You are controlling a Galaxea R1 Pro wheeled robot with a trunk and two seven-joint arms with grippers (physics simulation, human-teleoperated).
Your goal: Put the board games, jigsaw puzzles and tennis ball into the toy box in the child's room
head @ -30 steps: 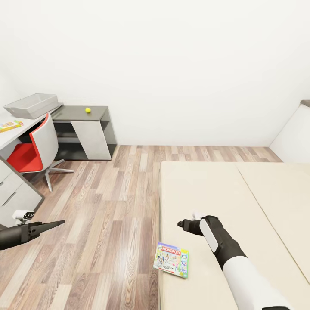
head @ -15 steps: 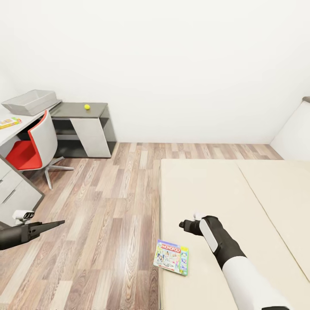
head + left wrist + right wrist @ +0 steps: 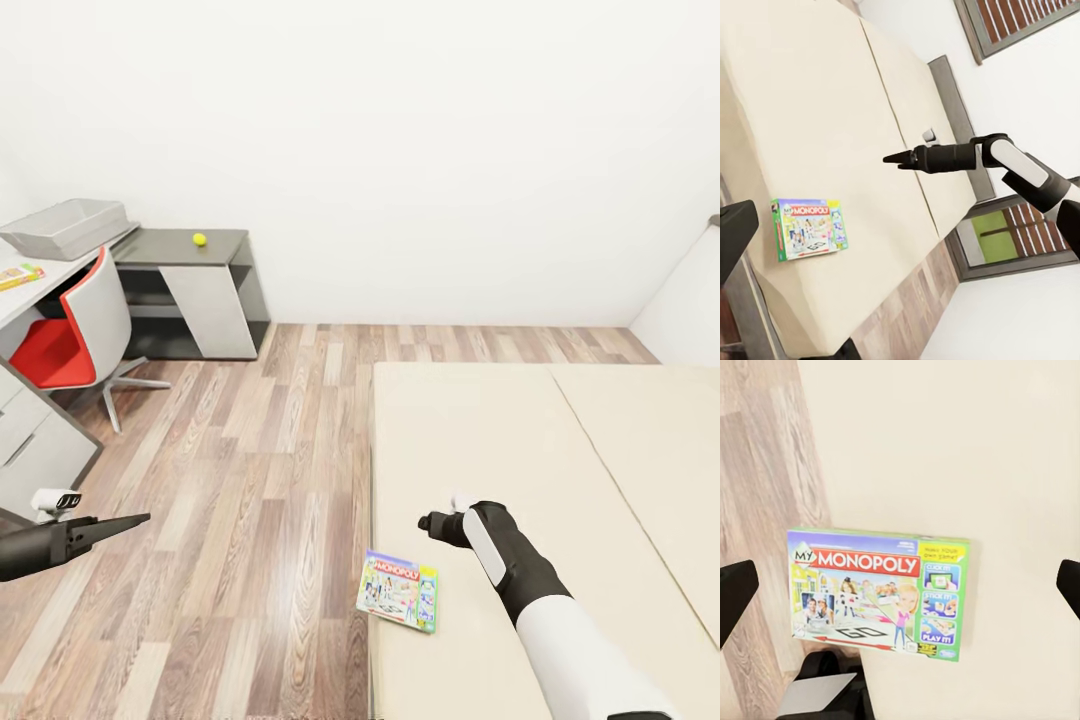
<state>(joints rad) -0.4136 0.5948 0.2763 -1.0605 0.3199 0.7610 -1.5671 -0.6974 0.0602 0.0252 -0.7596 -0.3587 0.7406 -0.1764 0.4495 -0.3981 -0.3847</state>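
board game lid, title banner: reading "my monopoly"
lid, right-hand strip: showing "click it!", "stick it!", "play it!"
smaller print: staying too small to read

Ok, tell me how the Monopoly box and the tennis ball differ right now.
The Monopoly box is flat, rectangular and multicoloured; the tennis ball is small, round and plain yellow-green. The box lies at the bed's left edge; the ball sits on the low dark-grey desk section. Neither is in the toy box.
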